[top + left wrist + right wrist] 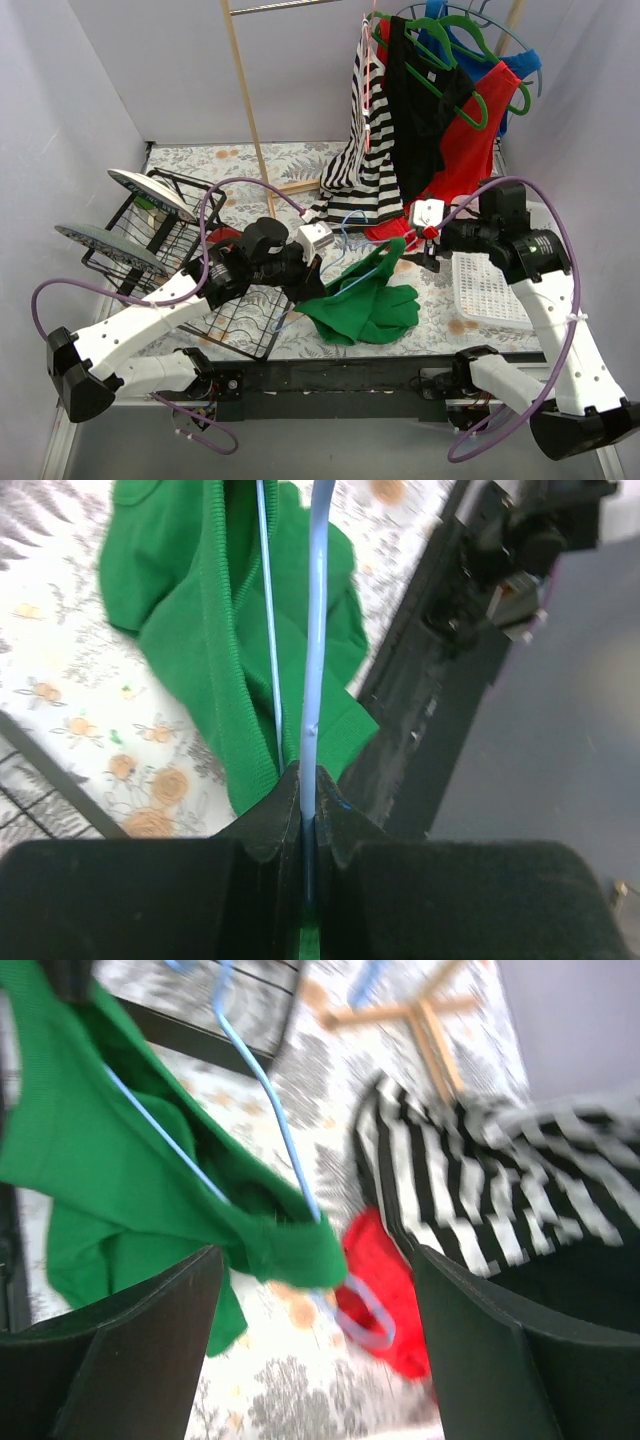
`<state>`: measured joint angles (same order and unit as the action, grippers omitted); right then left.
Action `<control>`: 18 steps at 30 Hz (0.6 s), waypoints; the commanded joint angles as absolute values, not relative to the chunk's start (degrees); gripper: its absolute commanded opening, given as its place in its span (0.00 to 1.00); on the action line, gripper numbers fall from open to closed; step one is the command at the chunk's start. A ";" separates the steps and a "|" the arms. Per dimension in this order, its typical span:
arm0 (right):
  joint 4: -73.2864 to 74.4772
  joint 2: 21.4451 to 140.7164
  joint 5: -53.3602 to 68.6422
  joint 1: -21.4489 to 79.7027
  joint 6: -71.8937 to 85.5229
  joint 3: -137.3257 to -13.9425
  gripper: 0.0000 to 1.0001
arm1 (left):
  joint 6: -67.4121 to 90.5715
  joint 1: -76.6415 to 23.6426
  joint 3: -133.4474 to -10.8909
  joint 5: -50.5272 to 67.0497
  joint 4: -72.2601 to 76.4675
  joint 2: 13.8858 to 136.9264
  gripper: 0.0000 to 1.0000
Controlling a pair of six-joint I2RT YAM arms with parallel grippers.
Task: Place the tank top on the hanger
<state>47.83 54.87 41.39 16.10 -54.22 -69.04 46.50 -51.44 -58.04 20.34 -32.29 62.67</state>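
The bright green tank top lies crumpled on the floral table near the front edge, with one strap raised over the light-blue wire hanger. My left gripper is shut on a wire of the hanger, and the green tank top lies just beyond it. My right gripper is open and empty, just right of the raised strap. In the right wrist view the gripper stands wide apart. The green strap drapes over the hanger wire, and a wire loop pokes out below it.
A black wire rack holding plates stands at the left. A white tray sits at the right. A striped top, a red garment and green plastic hangers hang at the back right. A wooden pole rises at centre back.
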 commanded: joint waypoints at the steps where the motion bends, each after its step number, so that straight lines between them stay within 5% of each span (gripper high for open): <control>1: 56.51 59.23 57.56 17.83 -63.46 -72.51 0.83 | 44.38 -51.24 -61.00 29.61 -35.16 61.70 0.00; 7: 54.06 64.42 61.70 24.61 -58.64 -71.72 0.78 | 44.56 -51.24 -63.19 33.22 -34.37 64.60 0.00; 10: 53.79 66.00 61.96 25.05 -58.01 -71.45 0.67 | 44.56 -51.24 -63.72 34.01 -33.58 64.78 0.00; 14: 54.58 67.41 64.68 25.31 -57.66 -70.32 0.17 | 45.17 -51.24 -63.11 33.93 -31.82 64.25 0.00; 18: 53.70 66.36 63.29 25.23 -56.43 -69.44 0.01 | 46.05 -51.24 -61.00 32.44 -29.71 62.06 0.00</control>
<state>53.93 67.44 60.97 24.84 -58.24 -70.30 45.69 -51.46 -60.99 32.03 -35.07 65.41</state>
